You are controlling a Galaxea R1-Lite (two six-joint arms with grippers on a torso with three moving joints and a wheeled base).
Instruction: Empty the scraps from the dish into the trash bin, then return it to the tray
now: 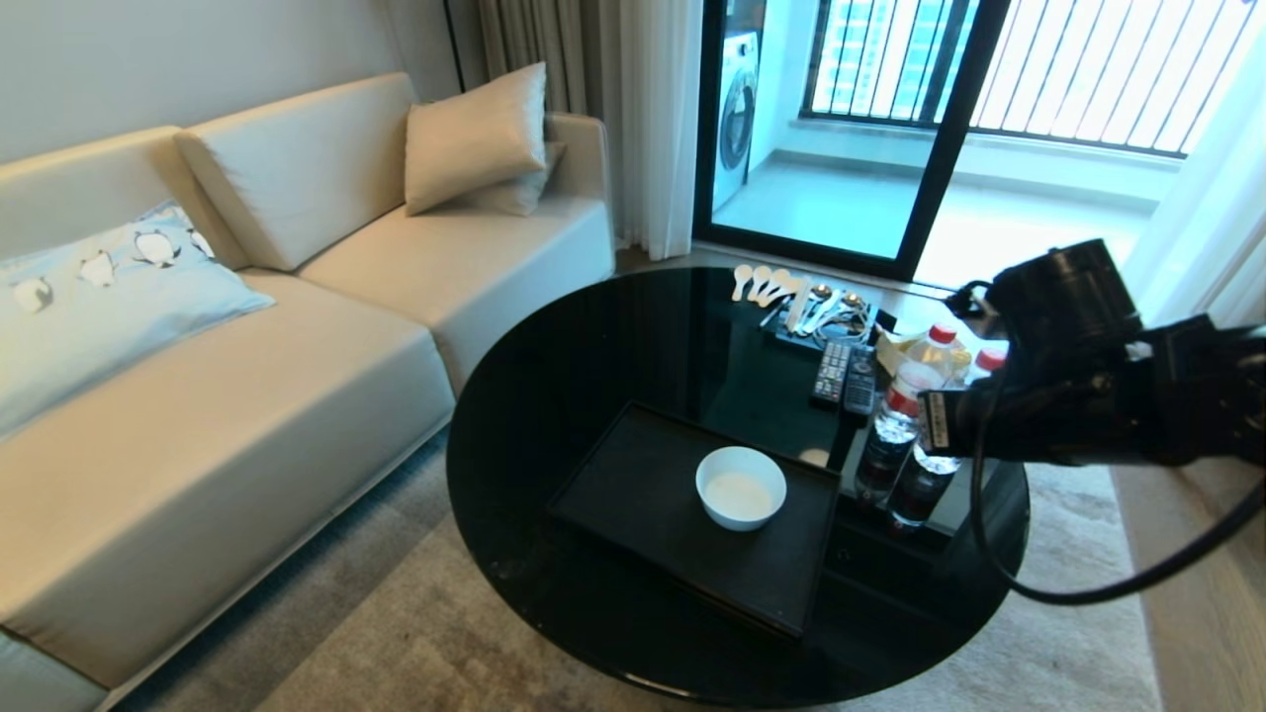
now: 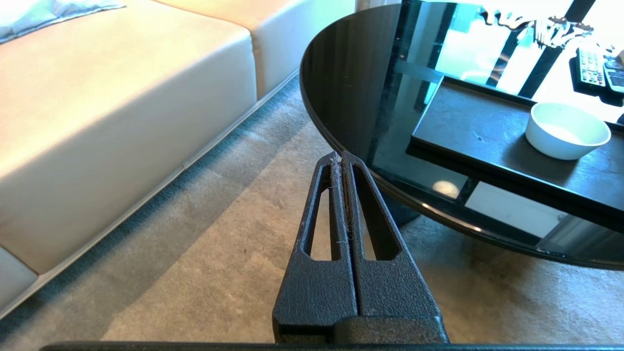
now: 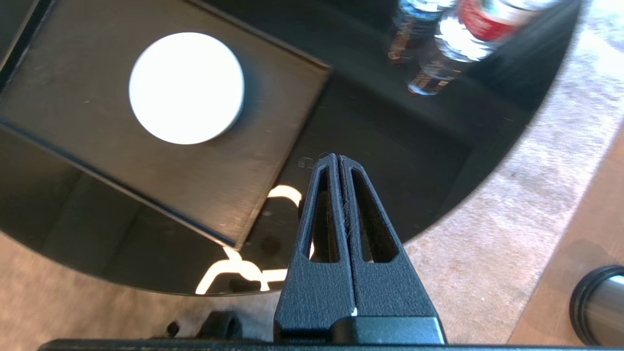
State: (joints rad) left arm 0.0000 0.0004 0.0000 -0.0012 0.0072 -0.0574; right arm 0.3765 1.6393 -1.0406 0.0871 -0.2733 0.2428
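The dish (image 1: 741, 487), a small white bowl, stands upright on the black tray (image 1: 633, 485) on the round black table (image 1: 574, 356). Its inside looks plain white; no scraps show. My right arm (image 1: 1088, 396) reaches in from the right above the table's right side. In the right wrist view my right gripper (image 3: 336, 157) is shut and empty, hovering over the table beside the tray's corner (image 3: 273, 146), apart from the dish (image 3: 186, 87). A steel cylinder with a black ring, the trash bin (image 3: 597, 304), shows on the floor. My left gripper (image 2: 340, 155) is shut and empty, low beside the table's edge.
Water bottles (image 1: 905, 415) stand at the table's right, close under my right arm. Remotes (image 1: 846, 376) and white spoons (image 1: 771, 287) lie at the table's far side. A beige sofa (image 1: 247, 396) runs along the left. Carpet surrounds the table.
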